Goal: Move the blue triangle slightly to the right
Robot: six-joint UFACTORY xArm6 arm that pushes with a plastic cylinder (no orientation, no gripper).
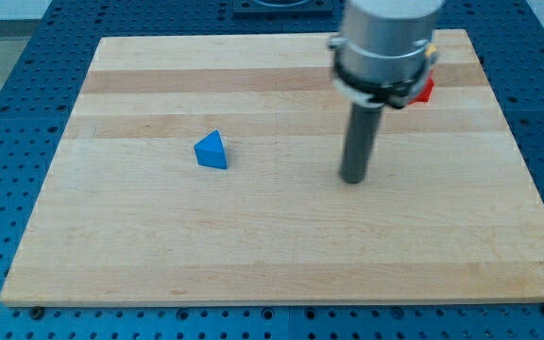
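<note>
A blue triangle [212, 151] lies on the wooden board [281, 246], left of the middle. My tip [352, 179] rests on the board to the triangle's right, well apart from it and slightly lower in the view. The rod rises into the grey arm body at the view's top.
A red block [425, 89] sits near the board's top right, partly hidden behind the arm body, so its shape cannot be made out. The board lies on a blue perforated table [8, 113].
</note>
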